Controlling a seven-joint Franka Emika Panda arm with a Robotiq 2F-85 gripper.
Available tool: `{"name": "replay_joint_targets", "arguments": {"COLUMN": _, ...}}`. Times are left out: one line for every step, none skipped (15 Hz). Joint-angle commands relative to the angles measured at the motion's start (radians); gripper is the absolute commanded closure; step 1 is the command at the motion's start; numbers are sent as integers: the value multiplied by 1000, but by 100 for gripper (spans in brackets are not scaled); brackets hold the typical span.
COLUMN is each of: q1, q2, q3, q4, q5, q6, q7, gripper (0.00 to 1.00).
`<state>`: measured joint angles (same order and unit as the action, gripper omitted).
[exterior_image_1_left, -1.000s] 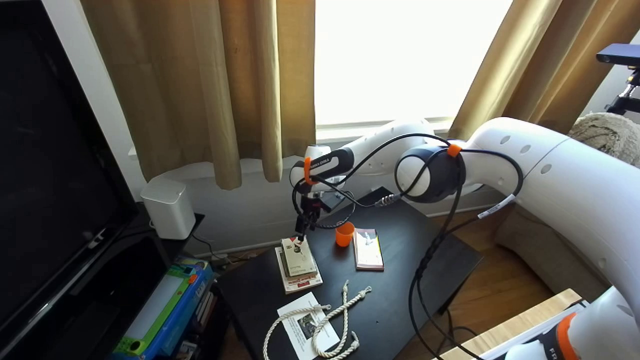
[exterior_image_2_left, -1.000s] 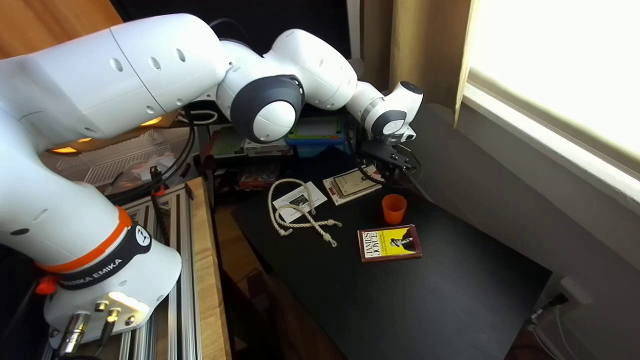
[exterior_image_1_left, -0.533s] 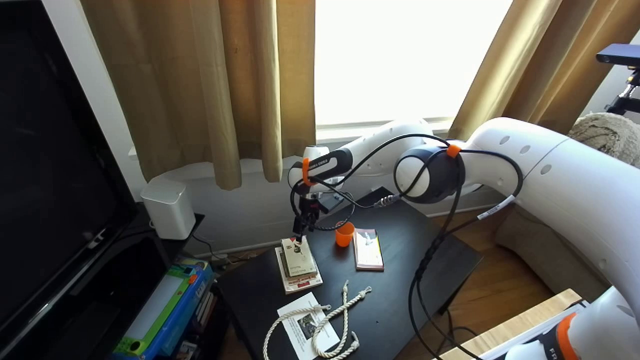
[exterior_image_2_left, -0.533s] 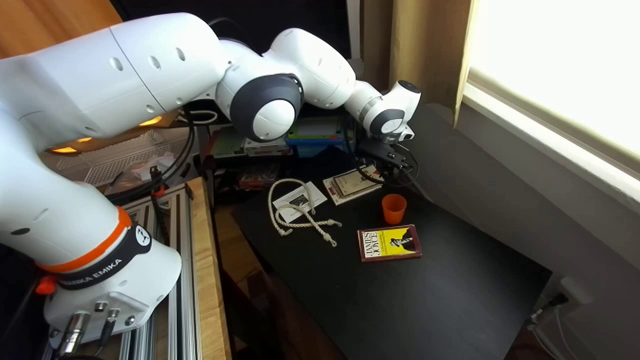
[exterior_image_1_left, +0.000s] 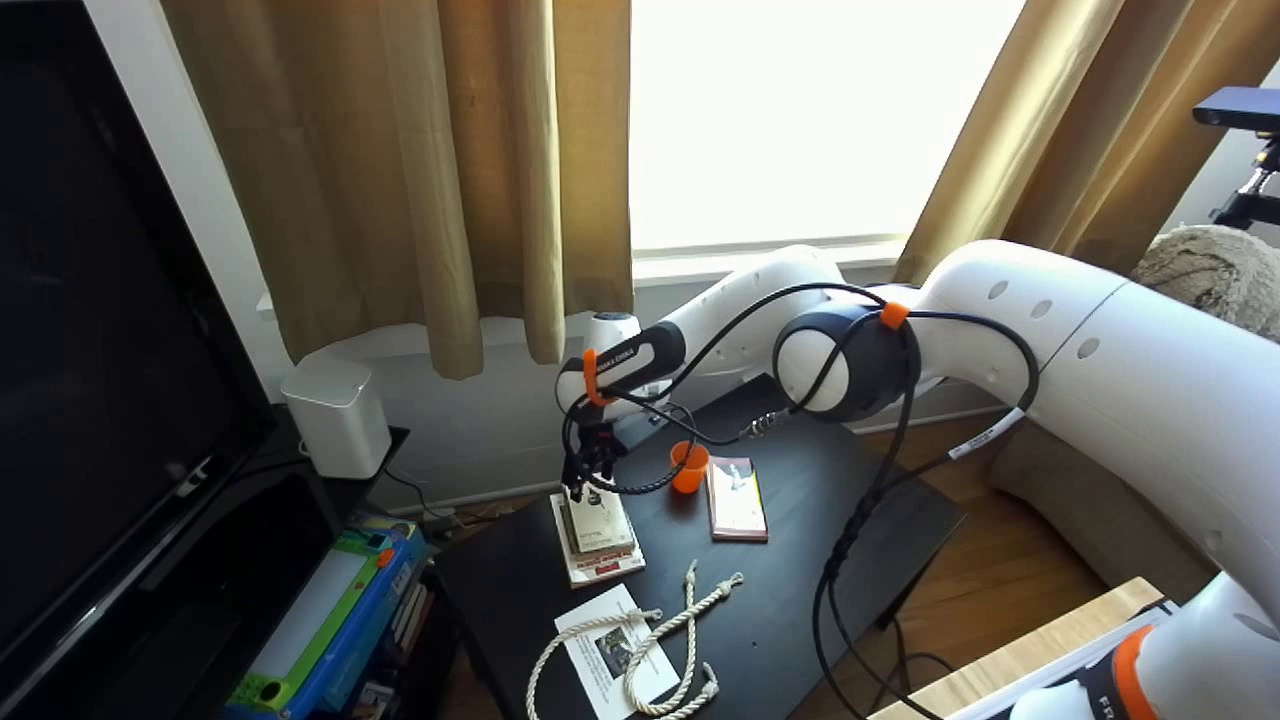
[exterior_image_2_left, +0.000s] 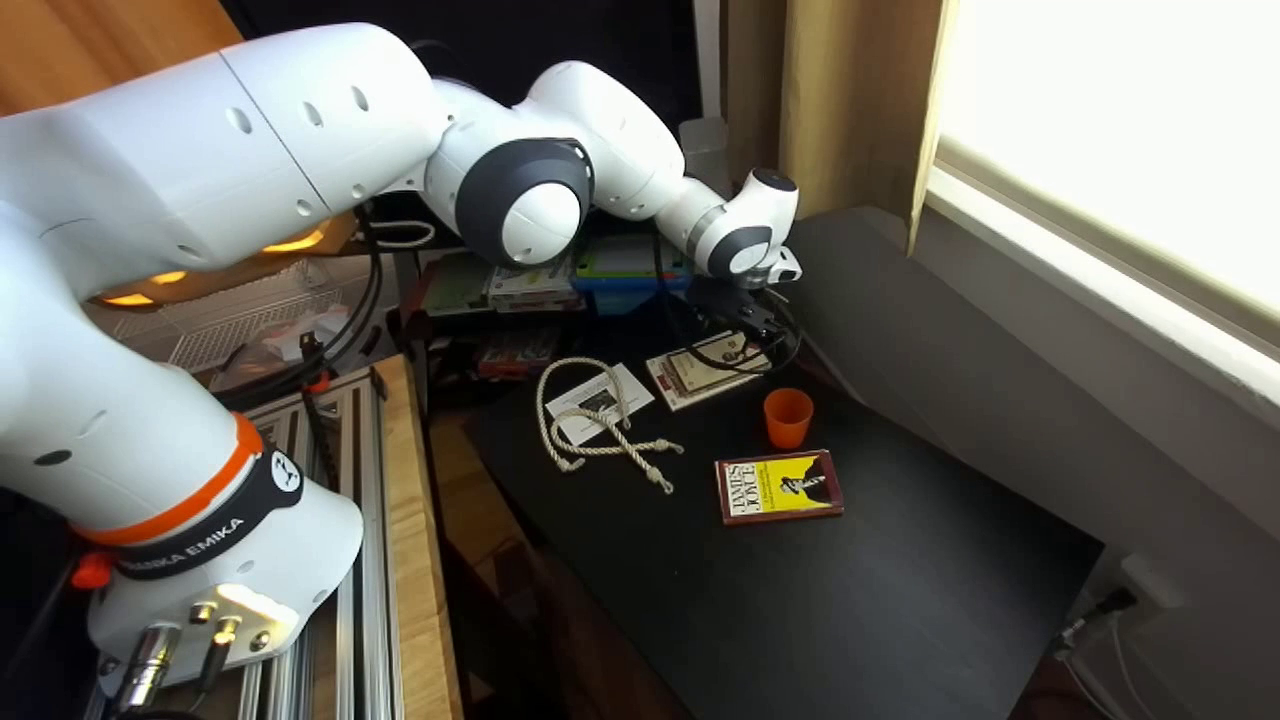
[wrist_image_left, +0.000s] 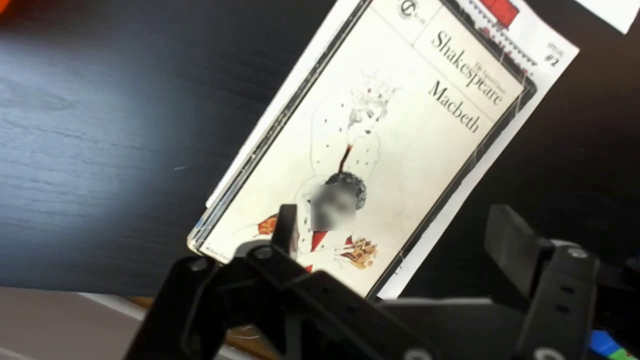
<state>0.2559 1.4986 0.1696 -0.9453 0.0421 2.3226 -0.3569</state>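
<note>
The jaws stand wide apart near one end of a Macbeth paperback (wrist_image_left: 390, 150): in the wrist view one side overlaps the cover, the other shows past its edge against the dark desk (wrist_image_left: 100, 125). Whether they touch cannot be told. Only this view makes that title readable. The paperback lies stacked on the desk, a larger white book (exterior_image_1_left: 606, 574) jutting out beneath. Both exterior views show an orange cup (exterior_image_1_left: 688, 468) upright beside a James Joyce book (exterior_image_2_left: 779, 487); the wrist view catches just an orange sliver. Farther off, rope (exterior_image_1_left: 690, 612) lies across a printed sheet (exterior_image_1_left: 597, 672).
</note>
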Motion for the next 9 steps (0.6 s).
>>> {"name": "replay_joint_targets", "arguments": {"q1": 20, "q2": 0, "q3": -23, "q4": -82, "q5": -15, "q6": 137, "q7": 82, "gripper": 29}}
{"name": "replay_joint_targets", "arguments": {"q1": 24, "q2": 1, "q3": -28, "q4": -94, "q5": -17, "q6": 162, "q7": 103, "gripper": 36}}
{"name": "replay_joint_targets", "arguments": {"q1": 27, "q2": 1, "q3": -33, "q4": -105, "q5": -22, "q6": 189, "q7": 118, "gripper": 44}}
{"name": "replay_joint_targets", "arguments": {"q1": 29, "q2": 1, "q3": -38, "q4": -113, "q5": -26, "q6": 204, "q7": 135, "gripper": 54}}
{"name": "replay_joint_targets", "arguments": {"q1": 27, "q2": 1, "q3": -38, "q4": -119, "q5": -29, "q6": 211, "q7": 145, "gripper": 60}}
{"name": "replay_joint_targets", "arguments": {"q1": 27, "q2": 1, "q3": -38, "q4": -125, "q5": -32, "q6": 212, "q7": 155, "gripper": 69}}
{"name": "replay_joint_targets", "arguments": {"q1": 25, "q2": 0, "q3": -38, "q4": -128, "q5": -35, "q6": 214, "q7": 159, "gripper": 76}}
{"name": "replay_joint_targets", "arguments": {"q1": 24, "q2": -2, "q3": -39, "q4": -130, "q5": -39, "q6": 211, "q7": 164, "gripper": 83}}
{"name": "replay_joint_targets", "arguments": {"q1": 23, "q2": -3, "q3": -39, "q4": -132, "q5": -40, "q6": 207, "q7": 168, "gripper": 91}}
